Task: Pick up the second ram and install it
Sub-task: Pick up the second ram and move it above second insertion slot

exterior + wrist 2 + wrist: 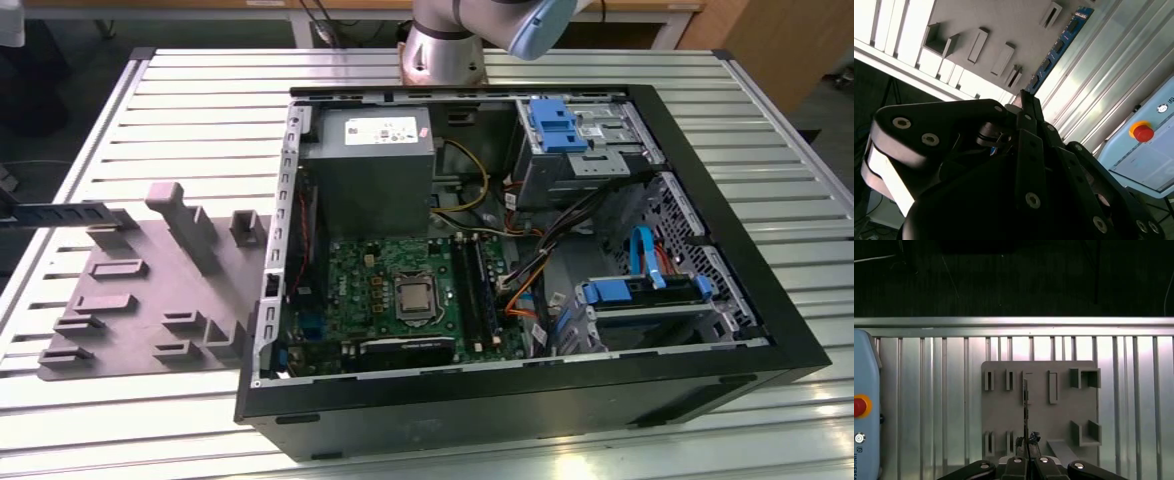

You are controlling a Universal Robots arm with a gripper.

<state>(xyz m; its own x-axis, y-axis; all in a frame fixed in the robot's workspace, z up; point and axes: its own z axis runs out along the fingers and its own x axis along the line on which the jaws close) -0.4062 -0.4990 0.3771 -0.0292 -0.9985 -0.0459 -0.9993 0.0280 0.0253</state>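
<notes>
Pinching the second ram point(1025, 410) edge-on, pincer point(1027, 445) hangs above the grey tray point(1054, 425), low centre of frame. Pick-up step, judged; install pending, needs square slot alignment.

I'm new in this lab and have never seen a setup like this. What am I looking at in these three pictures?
This is one robot arm working at a slatted metal table. The exterior view comes from a camera off the arm. It shows an open computer case and, to that view's left, a grey moulded tray. Both wrist views come from cameras riding on the arm, looking past its gripper. The jaws look closed on one end of the second ram, a long thin memory stick. In the first wrist view the stick is seen edge-on over the tray. Whether it is clear of the tray, I cannot tell.
</notes>
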